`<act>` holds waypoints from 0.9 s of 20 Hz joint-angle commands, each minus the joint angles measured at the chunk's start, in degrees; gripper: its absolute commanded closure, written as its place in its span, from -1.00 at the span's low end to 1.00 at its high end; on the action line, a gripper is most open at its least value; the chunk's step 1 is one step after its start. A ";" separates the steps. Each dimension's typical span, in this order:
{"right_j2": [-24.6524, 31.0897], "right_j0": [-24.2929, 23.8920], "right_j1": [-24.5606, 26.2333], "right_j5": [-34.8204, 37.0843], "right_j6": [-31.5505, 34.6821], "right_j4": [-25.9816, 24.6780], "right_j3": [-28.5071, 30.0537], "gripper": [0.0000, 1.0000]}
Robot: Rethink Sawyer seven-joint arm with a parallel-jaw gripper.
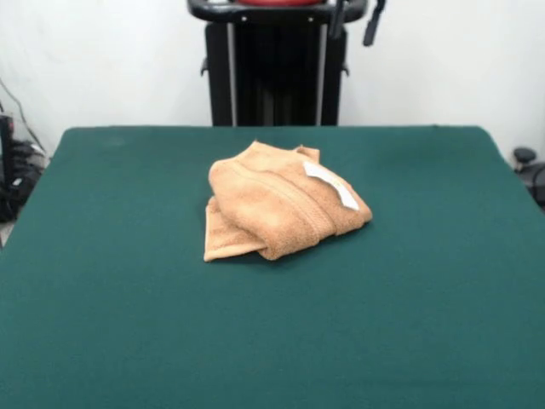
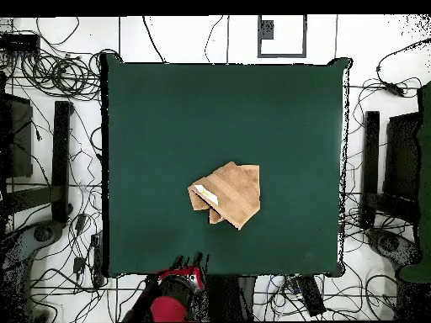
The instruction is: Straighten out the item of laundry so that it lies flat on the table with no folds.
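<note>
The orange-tan towel (image 1: 281,204) lies folded and bunched into a thick bundle near the middle of the green table (image 1: 128,324). Its white tag (image 1: 334,183) shows on top at the right side. In the overhead view the towel (image 2: 227,193) sits slightly toward the robot's edge of the table (image 2: 168,109), with the tag (image 2: 205,194) on its left. My gripper (image 1: 356,19) is drawn back high above the table's far edge, with only its two dark tips showing. They stand apart and hold nothing. Overhead, the gripper (image 2: 187,264) is at the table's bottom edge, well clear of the towel.
The black pedestal (image 1: 274,77) stands behind the table's far edge. The red arm (image 2: 171,301) sits below the table's bottom edge overhead. Cables (image 2: 59,76) and dark stands (image 2: 61,160) lie on the floor around the table.
</note>
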 commanded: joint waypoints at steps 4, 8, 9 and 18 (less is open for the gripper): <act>15.47 -14.20 -6.42 7.90 12.18 5.23 8.36 -1.00; 14.07 -12.97 -6.12 7.72 12.07 4.95 7.70 -1.00; 13.59 -12.52 -5.97 7.59 11.99 4.88 7.51 -1.00; 9.28 -8.43 -4.29 6.18 11.30 3.89 5.52 -1.00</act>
